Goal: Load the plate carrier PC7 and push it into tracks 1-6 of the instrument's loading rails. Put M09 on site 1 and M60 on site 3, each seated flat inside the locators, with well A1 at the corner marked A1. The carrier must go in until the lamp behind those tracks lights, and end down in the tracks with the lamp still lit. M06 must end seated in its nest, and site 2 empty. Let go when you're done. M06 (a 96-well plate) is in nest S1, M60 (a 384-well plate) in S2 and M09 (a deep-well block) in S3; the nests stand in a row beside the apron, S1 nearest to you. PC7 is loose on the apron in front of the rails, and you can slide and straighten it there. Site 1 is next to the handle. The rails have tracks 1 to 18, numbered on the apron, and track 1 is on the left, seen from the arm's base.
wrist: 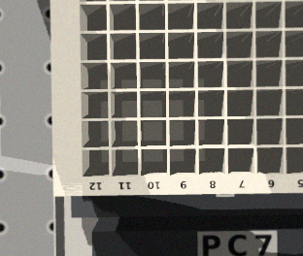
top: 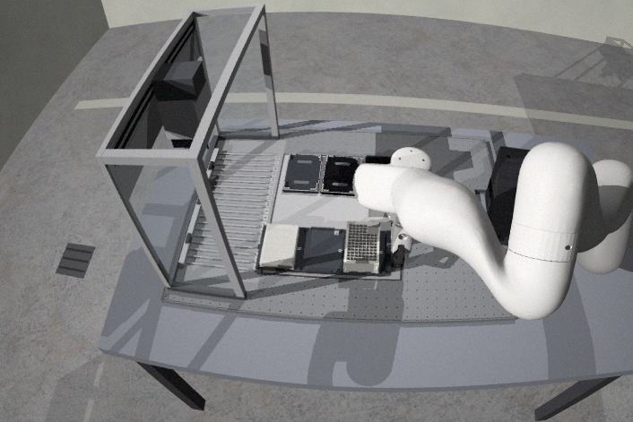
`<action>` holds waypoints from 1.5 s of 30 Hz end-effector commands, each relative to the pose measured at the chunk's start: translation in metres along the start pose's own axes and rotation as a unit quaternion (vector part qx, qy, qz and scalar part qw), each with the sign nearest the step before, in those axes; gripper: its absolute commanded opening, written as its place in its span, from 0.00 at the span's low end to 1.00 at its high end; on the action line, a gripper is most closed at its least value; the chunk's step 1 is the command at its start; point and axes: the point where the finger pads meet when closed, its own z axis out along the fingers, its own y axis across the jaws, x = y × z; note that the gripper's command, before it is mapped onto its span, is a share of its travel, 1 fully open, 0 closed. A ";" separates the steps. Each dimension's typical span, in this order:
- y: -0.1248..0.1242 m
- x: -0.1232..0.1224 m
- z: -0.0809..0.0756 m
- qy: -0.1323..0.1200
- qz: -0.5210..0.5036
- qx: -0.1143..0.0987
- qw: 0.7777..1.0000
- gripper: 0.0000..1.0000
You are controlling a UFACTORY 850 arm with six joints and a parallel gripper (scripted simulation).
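The plate carrier PC7 (top: 326,249) lies on the apron in front of the rails (top: 240,202). The deep-well block M09 (top: 362,246) sits on the site by the handle. The middle site (top: 321,249) is dark and bare. The white plate M60 (top: 278,245) sits on the site nearest the rails. My gripper (top: 398,249) is open and empty, low at the handle end of the carrier. In the wrist view I look straight down on M09's wells (wrist: 194,92), with column numbers 12 to 5 along its edge and the PC7 label (wrist: 236,243) below. My fingers do not show there.
The instrument's frame (top: 189,151) stands over the rails at the left. Two dark nests (top: 302,172) (top: 340,174) lie beside the apron; the third nest (top: 377,159) is mostly hidden by my arm. A black box (top: 503,187) stands at the right.
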 end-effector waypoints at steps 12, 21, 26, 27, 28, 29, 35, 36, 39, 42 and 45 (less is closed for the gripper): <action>0.000 0.015 -0.001 0.001 0.000 0.000 1.000 0.82; 0.000 0.022 -0.001 0.001 0.000 0.000 1.000 0.82; 0.000 0.027 -0.001 0.001 0.000 0.000 1.000 0.82; 0.000 0.028 -0.001 0.001 0.000 0.000 1.000 0.82; 0.000 0.029 -0.001 0.001 0.000 0.000 1.000 0.82; 0.000 0.030 -0.001 0.001 0.000 0.000 1.000 0.82; 0.000 0.035 -0.001 0.001 0.000 0.000 1.000 0.82; 0.000 0.035 -0.001 0.001 0.000 0.000 1.000 0.82; 0.000 0.038 -0.001 0.001 0.000 0.000 1.000 0.82; 0.000 0.041 -0.001 0.001 0.000 0.000 1.000 0.82; 0.000 0.044 -0.001 0.001 0.000 0.000 1.000 0.82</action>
